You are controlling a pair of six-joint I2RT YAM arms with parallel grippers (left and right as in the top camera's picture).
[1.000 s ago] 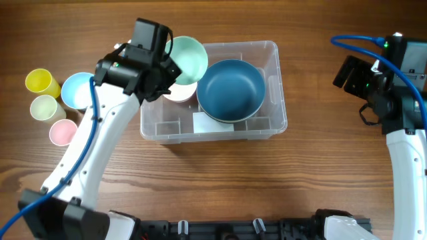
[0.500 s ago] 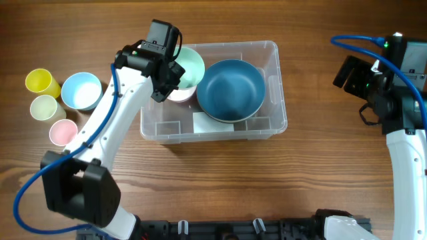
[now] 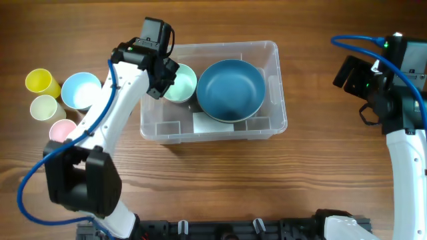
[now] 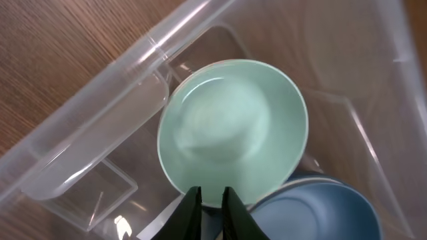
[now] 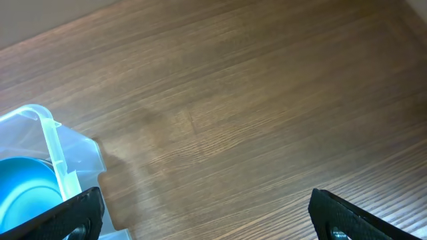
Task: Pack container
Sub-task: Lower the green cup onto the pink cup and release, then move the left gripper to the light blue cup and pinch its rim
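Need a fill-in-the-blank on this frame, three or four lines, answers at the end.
The mint bowl lies ___ the container.
Overhead, the dark blue bowl sits to its ___.
The light blue bowl stands ___ the container.
The right gripper is ___.
Answers: inside; right; outside; open.

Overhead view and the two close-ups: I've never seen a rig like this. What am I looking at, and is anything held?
Two robot arms sit at a wooden table. One picture looks down from above; the others come from a camera on each wrist. A clear container holds a dark blue bowl and a mint bowl. Beside it stand a light blue bowl and three cups. The left hand, fingers nearly together, is above the mint bowl, which it has let go. The right hand is open and empty.
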